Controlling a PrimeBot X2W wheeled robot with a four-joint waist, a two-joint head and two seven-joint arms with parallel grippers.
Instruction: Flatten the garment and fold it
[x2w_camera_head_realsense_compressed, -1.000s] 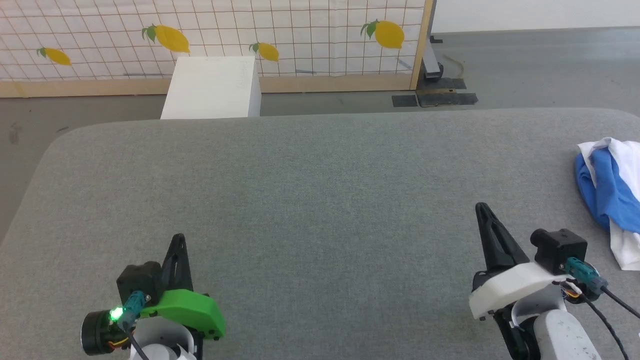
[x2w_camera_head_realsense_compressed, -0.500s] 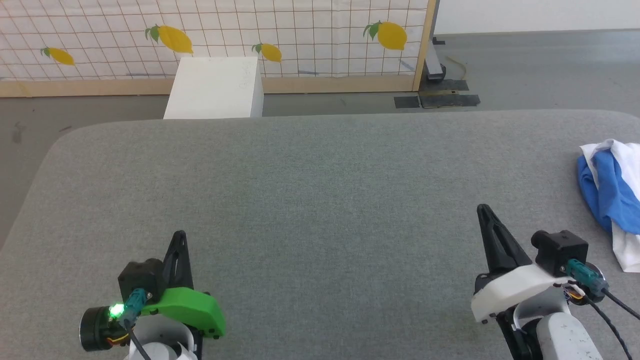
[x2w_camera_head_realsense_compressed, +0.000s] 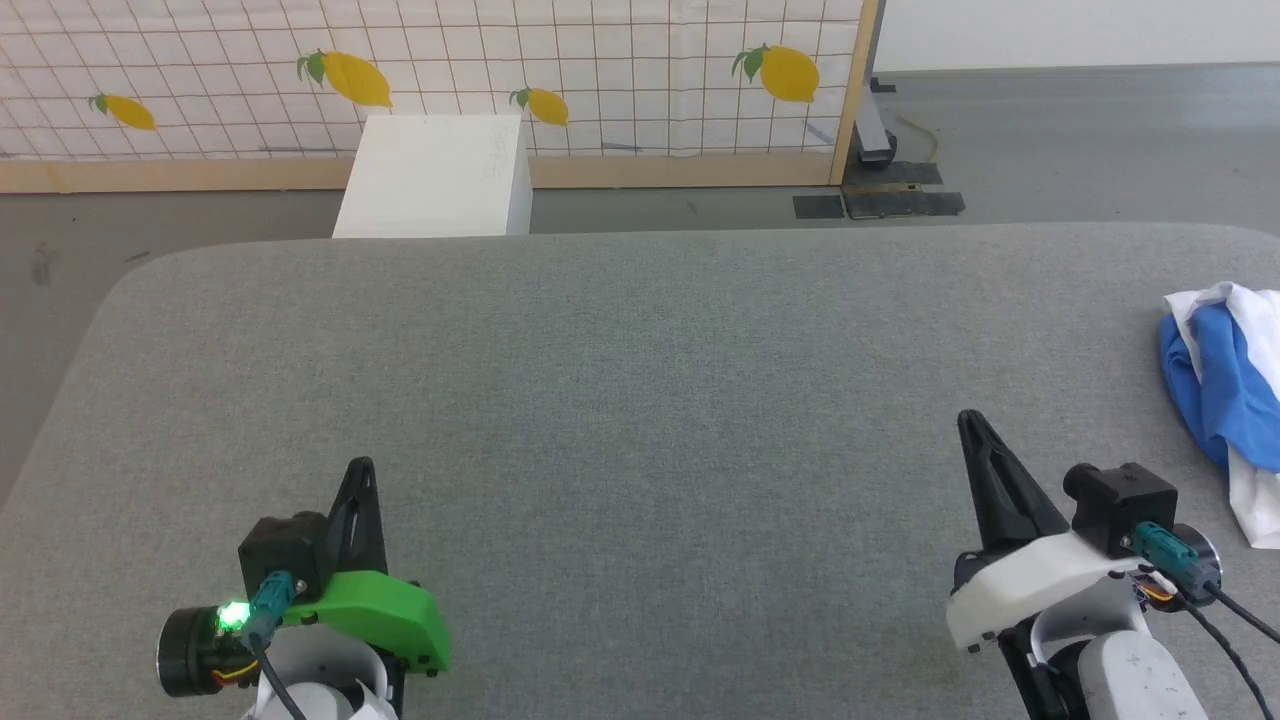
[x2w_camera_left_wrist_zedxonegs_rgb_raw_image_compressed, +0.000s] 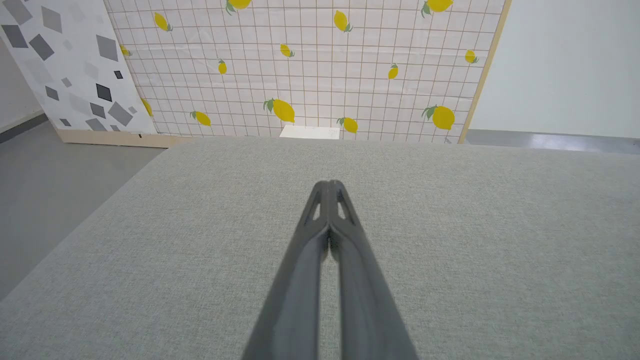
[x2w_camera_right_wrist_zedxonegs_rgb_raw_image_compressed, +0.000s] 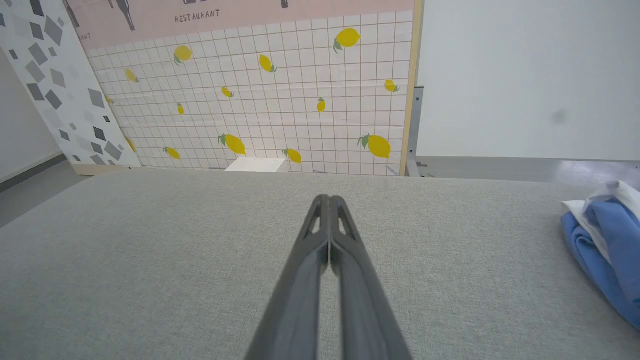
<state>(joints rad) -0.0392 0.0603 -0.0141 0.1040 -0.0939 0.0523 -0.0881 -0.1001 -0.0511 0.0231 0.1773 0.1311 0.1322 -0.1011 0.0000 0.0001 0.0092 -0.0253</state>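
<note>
Nothing but the head camera has shifted, and both arms sit as before, left gripper (x2w_camera_head_realsense_compressed: 360, 465) and right gripper (x2w_camera_head_realsense_compressed: 965, 418) over the near grey table (x2w_camera_head_realsense_compressed: 640, 380), each with fingers pressed together. Farther right the garment (x2w_camera_head_realsense_compressed: 1225, 390) lies crumpled at the table's edge, well apart from them; beyond stands a white box (x2w_camera_head_realsense_compressed: 435, 175)

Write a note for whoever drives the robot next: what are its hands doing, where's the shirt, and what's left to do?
Left gripper: fingers shut, holding nothing, at the near side of the grey table.
Right gripper: fingers shut, holding nothing.
The garment: crumpled heap at the table's right edge, apart from the Right gripper, partly cut off by the edge of the head view.
Done: nothing yet; it is neither flattened nor folded.
Left: fetch it, spread it flat, fold it.
</note>
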